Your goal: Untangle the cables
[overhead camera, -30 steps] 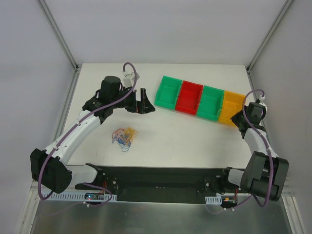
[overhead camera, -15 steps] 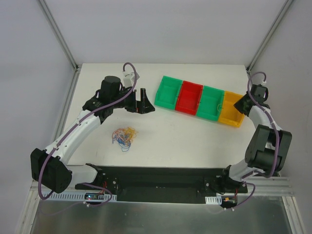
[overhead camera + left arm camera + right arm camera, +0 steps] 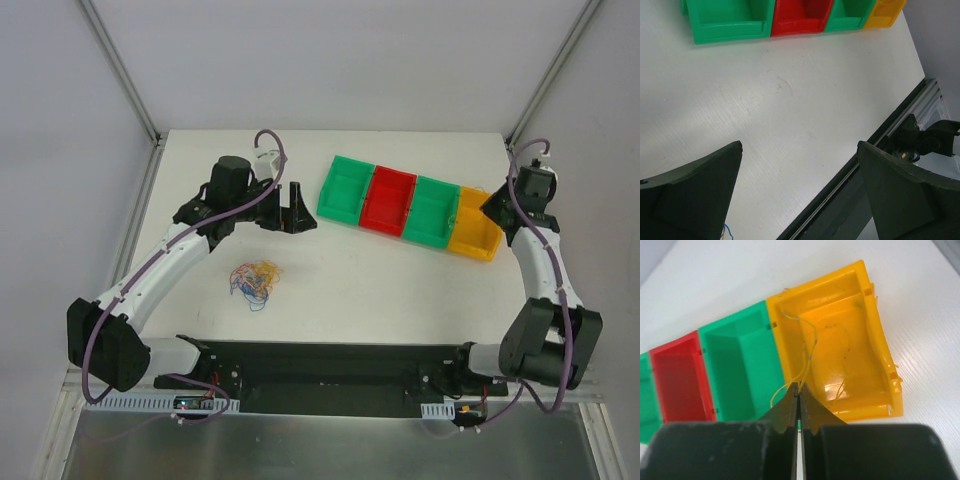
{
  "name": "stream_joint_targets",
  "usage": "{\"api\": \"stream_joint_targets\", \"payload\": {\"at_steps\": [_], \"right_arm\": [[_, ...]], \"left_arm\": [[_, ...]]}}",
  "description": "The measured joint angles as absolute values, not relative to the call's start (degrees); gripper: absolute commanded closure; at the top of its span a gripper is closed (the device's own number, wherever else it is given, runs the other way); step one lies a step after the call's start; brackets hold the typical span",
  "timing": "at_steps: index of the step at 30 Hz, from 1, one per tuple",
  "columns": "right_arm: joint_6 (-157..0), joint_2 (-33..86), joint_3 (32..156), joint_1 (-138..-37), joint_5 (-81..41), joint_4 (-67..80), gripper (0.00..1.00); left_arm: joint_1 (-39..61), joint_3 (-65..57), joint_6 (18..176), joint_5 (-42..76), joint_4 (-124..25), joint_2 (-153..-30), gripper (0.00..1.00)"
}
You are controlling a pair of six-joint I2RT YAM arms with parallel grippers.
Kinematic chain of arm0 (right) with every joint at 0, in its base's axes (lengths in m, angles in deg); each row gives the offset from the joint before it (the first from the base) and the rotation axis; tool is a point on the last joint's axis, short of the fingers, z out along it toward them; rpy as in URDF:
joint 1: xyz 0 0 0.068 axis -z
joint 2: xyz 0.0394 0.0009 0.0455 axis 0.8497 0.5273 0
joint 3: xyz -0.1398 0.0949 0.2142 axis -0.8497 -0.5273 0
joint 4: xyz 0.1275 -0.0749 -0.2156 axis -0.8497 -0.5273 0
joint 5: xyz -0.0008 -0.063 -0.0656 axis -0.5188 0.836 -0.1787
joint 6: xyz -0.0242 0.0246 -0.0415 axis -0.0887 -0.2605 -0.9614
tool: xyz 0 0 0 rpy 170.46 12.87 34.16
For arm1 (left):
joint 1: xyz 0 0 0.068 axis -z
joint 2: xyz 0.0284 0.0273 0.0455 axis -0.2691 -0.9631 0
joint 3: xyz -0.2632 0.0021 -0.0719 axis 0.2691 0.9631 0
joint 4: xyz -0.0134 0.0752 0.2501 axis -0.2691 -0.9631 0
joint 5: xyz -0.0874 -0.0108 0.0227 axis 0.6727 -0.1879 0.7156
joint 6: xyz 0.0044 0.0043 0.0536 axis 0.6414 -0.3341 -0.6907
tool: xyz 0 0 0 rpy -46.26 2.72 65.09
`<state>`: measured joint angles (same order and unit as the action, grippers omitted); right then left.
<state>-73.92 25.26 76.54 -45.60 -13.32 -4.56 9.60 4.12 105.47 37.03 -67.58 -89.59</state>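
While the right gripper (image 3: 799,386) clamps it, a yellow cable (image 3: 811,352) dangles downward.

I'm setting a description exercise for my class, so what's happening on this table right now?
The right gripper is shut on one yellow cable, which hangs down over the yellow bin at the end of the row of bins. The left gripper hangs open above the table, holding nothing. The tangle of cables, yellow, blue and red, lies on the table near the left arm, untouched by either gripper.
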Motion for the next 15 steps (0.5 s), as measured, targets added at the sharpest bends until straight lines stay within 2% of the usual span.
{"api": "stream_joint_targets", "payload": {"at_steps": [8, 15], "right_arm": [[-73.5, 11.3, 73.4, -46.1, -8.4, -7.8, 1.0], [-72.8, 9.2, 70.9, -46.1, -7.3, -9.9, 1.0]], "left_arm": [[10.3, 4.1, 105.4, 36.6, -67.6, -87.4, 0.02], [10.3, 4.1, 105.4, 36.6, -67.6, -86.4, 0.02]]}}
